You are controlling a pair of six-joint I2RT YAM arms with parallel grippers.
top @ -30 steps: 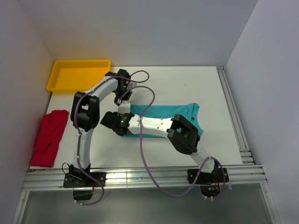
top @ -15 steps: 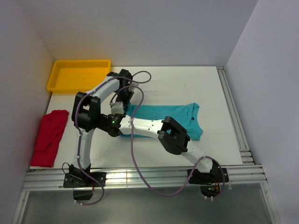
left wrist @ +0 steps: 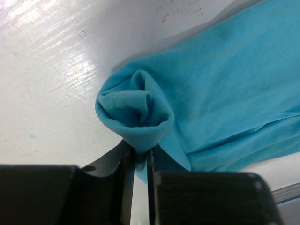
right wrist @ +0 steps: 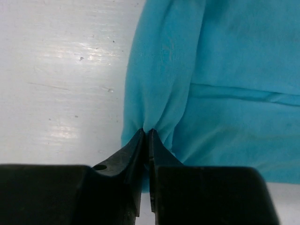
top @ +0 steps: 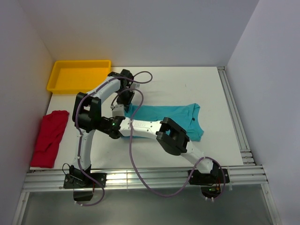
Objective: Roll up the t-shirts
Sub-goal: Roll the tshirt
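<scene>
Left gripper (left wrist: 139,157) and right gripper (right wrist: 146,136), jaws nearly closed, pinch teal t-shirt (left wrist: 225,84) at its rolled end; red t-shirt (top: 49,136) well left of it.

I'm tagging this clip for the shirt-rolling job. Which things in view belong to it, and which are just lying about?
Part of the job: teal t-shirt, one end rolled; red t-shirt, crumpled at the left edge of the table; left gripper and right gripper, both pinching teal fabric.
Lying about: yellow tray, empty, far left corner.
</scene>
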